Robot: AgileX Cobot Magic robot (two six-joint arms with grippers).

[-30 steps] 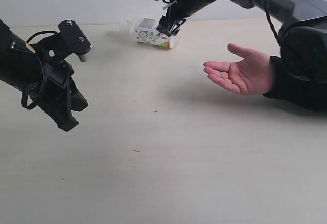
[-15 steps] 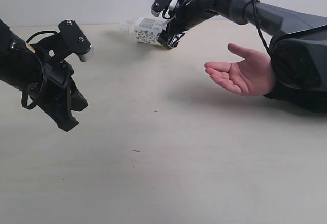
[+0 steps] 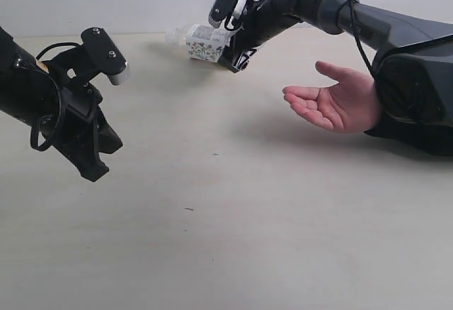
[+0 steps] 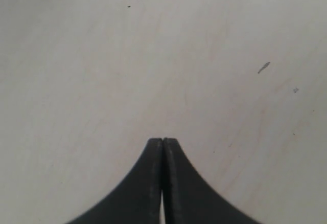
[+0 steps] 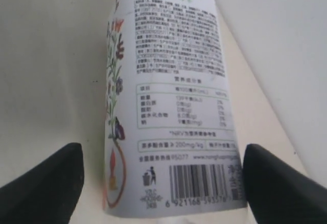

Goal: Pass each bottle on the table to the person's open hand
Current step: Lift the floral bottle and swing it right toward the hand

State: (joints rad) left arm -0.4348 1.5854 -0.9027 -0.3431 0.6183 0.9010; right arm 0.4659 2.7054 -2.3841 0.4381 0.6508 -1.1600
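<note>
Right tool (image 3: 228,39) wide, straddling floral bottle (image 3: 204,42) lying sideways; left tool (image 4: 163,144) pinched together.

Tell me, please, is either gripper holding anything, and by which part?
Nothing is held. The right gripper, open, flanks the floral bottle at its base; the left gripper is shut, empty.

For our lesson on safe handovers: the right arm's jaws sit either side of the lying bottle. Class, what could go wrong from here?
1. The bottle lies on its side, and the right gripper straddles only its base end, jaws open. Closing might roll it or squeeze it away.
2. Gripped at that end, it could tip when lifted.
3. The open hand is close by, so a fast swing might knock its fingers.
</note>
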